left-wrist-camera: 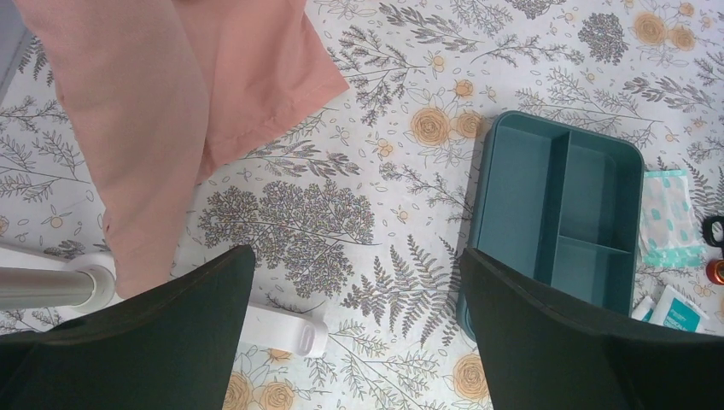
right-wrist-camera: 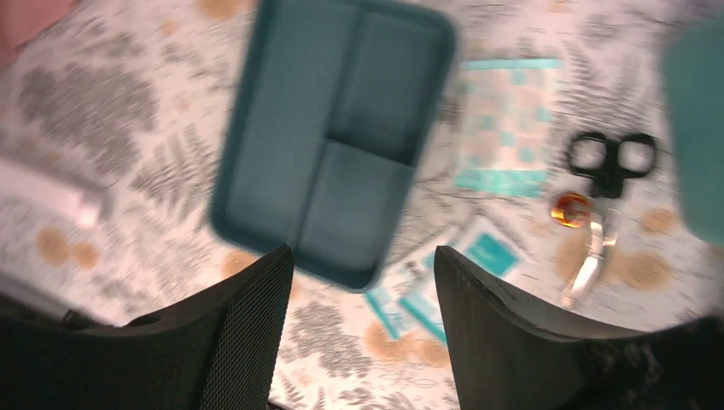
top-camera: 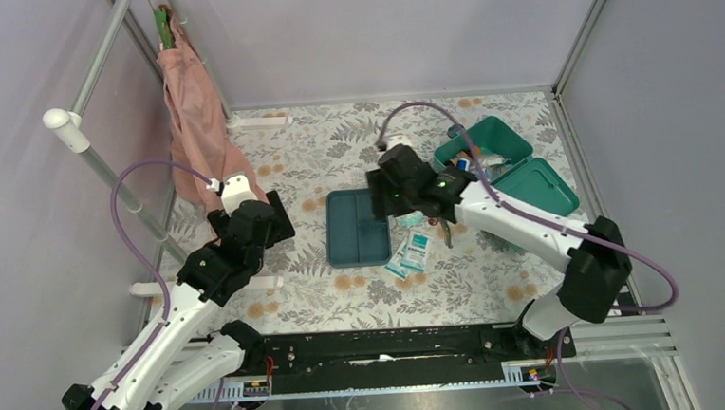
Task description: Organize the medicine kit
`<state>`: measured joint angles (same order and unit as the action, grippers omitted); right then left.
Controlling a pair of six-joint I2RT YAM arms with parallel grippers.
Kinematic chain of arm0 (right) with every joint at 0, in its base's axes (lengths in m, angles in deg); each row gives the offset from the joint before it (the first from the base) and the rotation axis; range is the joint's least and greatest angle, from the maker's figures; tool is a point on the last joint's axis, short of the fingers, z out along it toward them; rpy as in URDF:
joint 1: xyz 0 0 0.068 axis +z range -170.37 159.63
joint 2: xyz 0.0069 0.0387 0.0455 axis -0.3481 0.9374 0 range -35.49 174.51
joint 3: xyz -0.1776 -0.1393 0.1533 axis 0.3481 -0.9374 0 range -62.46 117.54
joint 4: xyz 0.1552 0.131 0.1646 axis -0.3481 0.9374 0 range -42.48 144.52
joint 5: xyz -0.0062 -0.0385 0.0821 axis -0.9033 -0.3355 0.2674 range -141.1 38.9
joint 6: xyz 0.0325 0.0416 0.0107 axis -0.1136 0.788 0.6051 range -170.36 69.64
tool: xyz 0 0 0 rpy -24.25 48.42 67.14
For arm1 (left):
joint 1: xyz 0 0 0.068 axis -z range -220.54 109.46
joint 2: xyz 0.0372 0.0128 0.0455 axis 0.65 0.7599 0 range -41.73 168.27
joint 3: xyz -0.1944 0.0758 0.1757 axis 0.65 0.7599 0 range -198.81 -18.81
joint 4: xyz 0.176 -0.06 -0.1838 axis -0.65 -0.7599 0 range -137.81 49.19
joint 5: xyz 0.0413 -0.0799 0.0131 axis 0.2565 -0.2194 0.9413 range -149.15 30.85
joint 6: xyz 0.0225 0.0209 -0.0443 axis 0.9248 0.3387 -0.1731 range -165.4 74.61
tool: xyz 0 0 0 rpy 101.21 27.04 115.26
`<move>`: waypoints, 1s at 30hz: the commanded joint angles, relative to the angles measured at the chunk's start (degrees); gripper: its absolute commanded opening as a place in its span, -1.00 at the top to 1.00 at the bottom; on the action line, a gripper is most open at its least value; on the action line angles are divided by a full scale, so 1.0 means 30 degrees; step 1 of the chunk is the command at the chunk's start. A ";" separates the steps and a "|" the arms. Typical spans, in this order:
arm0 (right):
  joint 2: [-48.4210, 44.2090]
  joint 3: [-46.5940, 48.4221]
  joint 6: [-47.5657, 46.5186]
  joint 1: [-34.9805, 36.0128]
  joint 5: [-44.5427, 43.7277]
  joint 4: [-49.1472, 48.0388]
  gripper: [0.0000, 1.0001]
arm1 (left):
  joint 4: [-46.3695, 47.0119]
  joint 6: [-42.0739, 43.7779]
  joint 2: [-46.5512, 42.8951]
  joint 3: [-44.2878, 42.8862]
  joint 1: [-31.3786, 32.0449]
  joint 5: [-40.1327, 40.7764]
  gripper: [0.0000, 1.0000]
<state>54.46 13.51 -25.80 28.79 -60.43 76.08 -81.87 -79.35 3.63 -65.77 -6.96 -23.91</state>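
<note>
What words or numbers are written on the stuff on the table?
No text can be read in any view.
Small white-and-teal packets: printed, but too small and blurred to read.
Patterned packet: teal spots only, no letters seen.
Medicine kit: no label visible.

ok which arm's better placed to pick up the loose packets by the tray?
Right. The right arm hangs by the tray, jaws open, close to the packets, with the medicine kit on its side. The left arm, jaws also open, sits across the tray by the pink cloth.
</note>
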 commanded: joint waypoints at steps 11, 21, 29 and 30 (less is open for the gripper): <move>0.0568 -0.3617 -0.0857 -0.4775 -0.1778 -0.0117 -0.44 | -0.0102 -0.0107 0.0103 0.0097 0.0535 0.0432 -0.97; 0.3231 -0.2984 -0.1916 -0.5431 -0.0823 -0.0264 -0.39 | -0.0090 -0.0081 0.0231 0.0104 0.0875 0.0439 -0.97; 0.4310 -0.2765 -0.2122 -0.5732 -0.0324 -0.0595 -0.27 | -0.0103 -0.0087 0.0293 0.0122 0.1048 0.0446 -0.97; 0.4387 -0.2741 -0.2169 -0.5773 -0.0321 -0.0621 -0.25 | -0.0112 -0.0083 0.0289 0.0125 0.1051 0.0440 -0.97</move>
<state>66.68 2.88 -31.13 12.14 -62.24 75.25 -81.87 -79.35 4.64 -65.77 -4.23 -23.93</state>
